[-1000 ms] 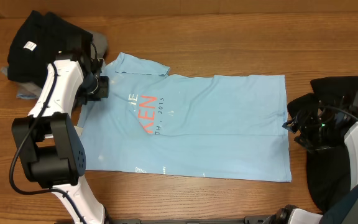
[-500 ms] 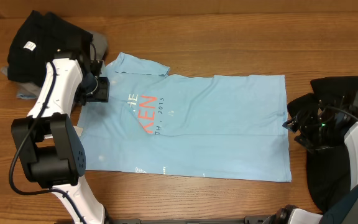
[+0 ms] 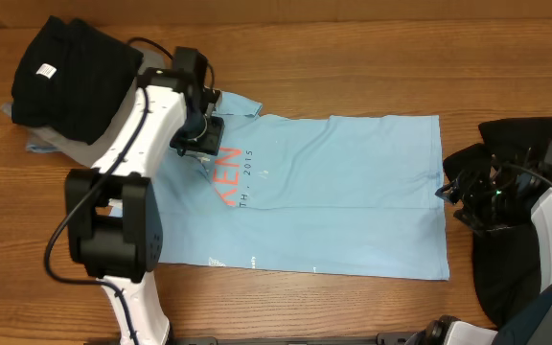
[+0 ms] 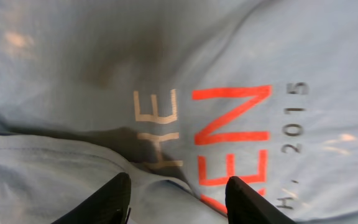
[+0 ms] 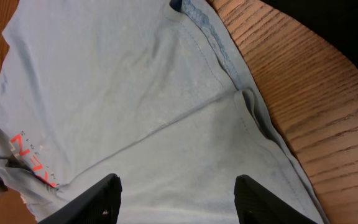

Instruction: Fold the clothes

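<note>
The light blue T-shirt (image 3: pixel 353 192) lies spread on the wooden table, its red and white lettering (image 3: pixel 228 172) at the left. My left gripper (image 3: pixel 202 144) is low over the lettering and part open over a fold of the shirt's left side. In the left wrist view that fold (image 4: pixel 73 174) runs between the fingers (image 4: pixel 176 202) and covers part of the letters (image 4: pixel 229 124). My right gripper (image 3: pixel 451 196) is open and empty over the shirt's right hem. The right wrist view shows the hem (image 5: pixel 229 68) ahead of its fingers (image 5: pixel 176 202).
A pile of black clothes (image 3: pixel 65 67) sits at the back left corner, with grey fabric (image 3: pixel 10 110) peeking out under it. Another black garment (image 3: pixel 511 268) lies at the right edge under the right arm. Bare wood (image 3: pixel 353 48) runs along the back.
My left gripper has moved right from the shirt's left sleeve to over the lettering. The right arm has not moved.
</note>
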You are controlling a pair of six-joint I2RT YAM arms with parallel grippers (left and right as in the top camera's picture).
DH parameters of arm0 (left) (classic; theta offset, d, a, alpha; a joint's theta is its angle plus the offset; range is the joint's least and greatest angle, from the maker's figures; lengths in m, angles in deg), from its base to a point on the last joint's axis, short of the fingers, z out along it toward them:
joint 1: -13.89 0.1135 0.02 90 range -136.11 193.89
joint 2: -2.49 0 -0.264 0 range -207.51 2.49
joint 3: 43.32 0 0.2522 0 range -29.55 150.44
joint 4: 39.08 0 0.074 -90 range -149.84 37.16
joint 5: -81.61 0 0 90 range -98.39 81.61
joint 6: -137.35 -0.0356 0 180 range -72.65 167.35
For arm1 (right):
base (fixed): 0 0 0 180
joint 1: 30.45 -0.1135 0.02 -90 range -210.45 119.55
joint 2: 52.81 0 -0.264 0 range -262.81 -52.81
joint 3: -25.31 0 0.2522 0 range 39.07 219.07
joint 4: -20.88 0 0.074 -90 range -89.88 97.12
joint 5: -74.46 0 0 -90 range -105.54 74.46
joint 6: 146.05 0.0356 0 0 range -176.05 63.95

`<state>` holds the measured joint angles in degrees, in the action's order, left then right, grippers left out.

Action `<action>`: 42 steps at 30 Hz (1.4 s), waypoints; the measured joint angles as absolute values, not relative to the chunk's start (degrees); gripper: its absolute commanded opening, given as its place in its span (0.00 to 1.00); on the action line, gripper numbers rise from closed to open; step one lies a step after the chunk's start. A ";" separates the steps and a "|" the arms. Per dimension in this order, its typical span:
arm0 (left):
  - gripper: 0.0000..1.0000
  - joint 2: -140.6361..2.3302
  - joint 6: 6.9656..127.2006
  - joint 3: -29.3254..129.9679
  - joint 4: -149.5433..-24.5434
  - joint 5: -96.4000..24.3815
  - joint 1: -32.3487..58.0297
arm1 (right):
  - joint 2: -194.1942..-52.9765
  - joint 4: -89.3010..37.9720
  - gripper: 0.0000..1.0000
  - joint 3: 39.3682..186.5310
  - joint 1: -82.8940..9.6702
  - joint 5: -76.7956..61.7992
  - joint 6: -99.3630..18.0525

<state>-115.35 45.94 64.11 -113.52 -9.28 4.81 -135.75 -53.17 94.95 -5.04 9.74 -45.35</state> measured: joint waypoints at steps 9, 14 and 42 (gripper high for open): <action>0.35 -119.87 47.71 63.72 -114.57 -1.48 4.63 | -135.75 -53.56 0.62 94.95 -5.06 9.74 -45.38; 0.07 -120.20 47.73 63.70 -115.25 -1.69 4.63 | -135.75 -53.54 0.62 94.95 -5.04 9.74 -45.35; 0.04 -120.18 53.28 72.16 -125.98 -7.18 8.63 | -135.75 -53.48 0.62 94.95 -5.04 9.74 -45.38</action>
